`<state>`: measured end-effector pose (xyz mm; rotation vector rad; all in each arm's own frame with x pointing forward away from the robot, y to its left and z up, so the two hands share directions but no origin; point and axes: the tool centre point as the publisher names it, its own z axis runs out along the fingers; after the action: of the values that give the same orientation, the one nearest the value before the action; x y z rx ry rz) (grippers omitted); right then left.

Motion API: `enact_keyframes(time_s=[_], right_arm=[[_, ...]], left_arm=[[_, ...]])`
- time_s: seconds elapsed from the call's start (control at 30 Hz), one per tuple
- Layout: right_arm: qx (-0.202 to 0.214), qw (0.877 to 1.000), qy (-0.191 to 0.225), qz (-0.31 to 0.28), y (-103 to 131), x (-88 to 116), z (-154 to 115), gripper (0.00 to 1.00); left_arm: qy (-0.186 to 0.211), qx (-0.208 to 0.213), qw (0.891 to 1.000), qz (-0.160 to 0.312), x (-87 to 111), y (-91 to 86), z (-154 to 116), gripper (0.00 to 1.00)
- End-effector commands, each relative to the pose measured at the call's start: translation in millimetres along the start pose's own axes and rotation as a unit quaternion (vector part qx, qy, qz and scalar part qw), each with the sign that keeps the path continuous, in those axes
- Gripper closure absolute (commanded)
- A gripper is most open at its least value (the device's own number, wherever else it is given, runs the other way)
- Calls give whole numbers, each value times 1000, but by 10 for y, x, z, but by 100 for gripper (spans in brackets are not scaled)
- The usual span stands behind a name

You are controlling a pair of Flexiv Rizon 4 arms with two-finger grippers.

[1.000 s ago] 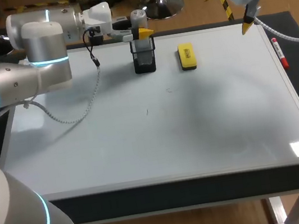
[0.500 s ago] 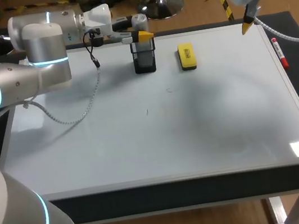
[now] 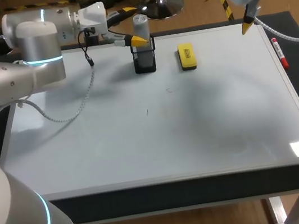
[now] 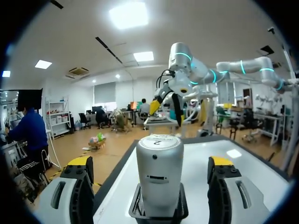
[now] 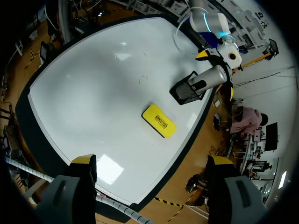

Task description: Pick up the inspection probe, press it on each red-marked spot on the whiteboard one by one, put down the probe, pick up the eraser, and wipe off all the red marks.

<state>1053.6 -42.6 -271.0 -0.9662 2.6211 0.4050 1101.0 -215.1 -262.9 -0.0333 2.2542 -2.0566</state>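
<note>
- Left tool is released, its fingers on either side of the probe without touching it.
- The probe stands upright in a black mesh holder at the whiteboard's far edge. An off-centre squeeze could tip it, or the lift could drag the holder up.
- Eraser lies just beside the holder.
- Right tool is released, high over the far right corner.
</note>
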Motion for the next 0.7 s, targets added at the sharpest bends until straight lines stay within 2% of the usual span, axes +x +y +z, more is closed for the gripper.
enact_keyframes(time_s=[0.03, 0.37, 0.53, 0.7], right_arm=[[1, 1000, 2, -1, -1, -1, -6, 0], [1, 1000, 2, -1, -1, -1, -6, 0], [1, 1000, 2, -1, -1, -1, -6, 0], [1, 1000, 2, -1, -1, -1, -6, 0]], left_arm=[[-19, -21, 1000, 8, 115, -85, -157, 0], [-55, -85, 994, 31, 83, -79, -462, 0], [-71, -91, 993, 20, 92, -92, -585, 0], [-71, -91, 993, 20, 92, -92, -585, 0]])
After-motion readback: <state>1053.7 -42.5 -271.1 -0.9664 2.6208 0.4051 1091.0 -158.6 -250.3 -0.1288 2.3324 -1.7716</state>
